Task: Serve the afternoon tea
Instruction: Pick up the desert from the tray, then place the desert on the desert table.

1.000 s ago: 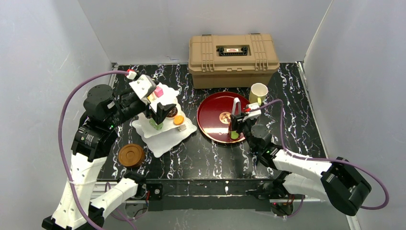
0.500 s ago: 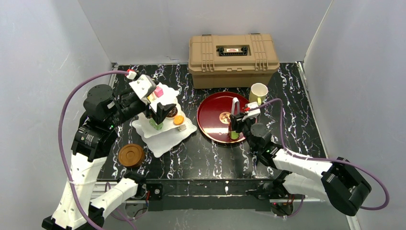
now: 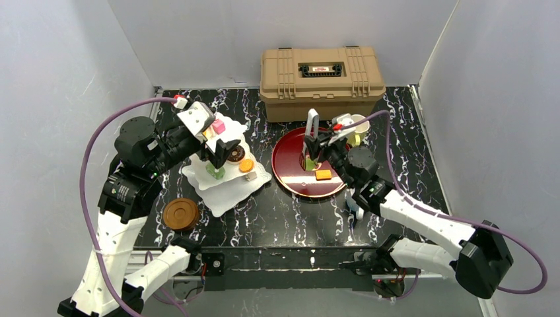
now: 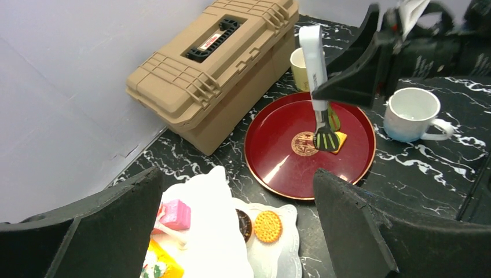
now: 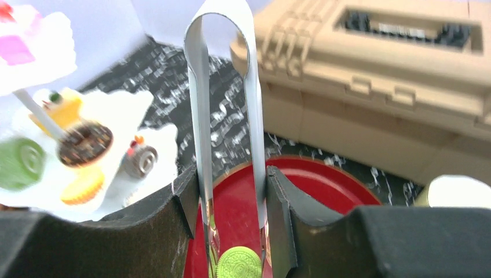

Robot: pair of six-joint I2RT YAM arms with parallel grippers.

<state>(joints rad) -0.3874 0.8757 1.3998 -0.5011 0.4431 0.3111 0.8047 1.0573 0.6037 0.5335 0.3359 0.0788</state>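
The white tiered stand (image 3: 228, 185) stands at the left and holds a pink cake (image 4: 173, 214), a yellow cake (image 4: 157, 259), a chocolate donut (image 4: 244, 225), a round cracker (image 4: 268, 226) and a green roll (image 3: 212, 170). My left gripper (image 3: 221, 155) hovers over the stand, open and empty, its fingers (image 4: 81, 231) wide apart. My right gripper (image 3: 315, 153) is shut on silver tongs (image 5: 223, 87), which pinch a green round cookie (image 5: 240, 263) just above the dark red tray (image 3: 290, 175). An orange cracker (image 3: 323, 175) lies on the tray. The cream-yellow mug (image 3: 358, 127) is behind the right arm. A white mug (image 4: 412, 113) stands right of the tray.
The tan plastic case (image 3: 321, 76) sits at the back behind the tray. Brown coasters (image 3: 181, 213) are stacked at the front left. White walls close in both sides and the back.
My right gripper has lifted the tongs and cookie and moved them back and left over the tray. The orange cracker now shows on the tray. The left arm has barely moved.
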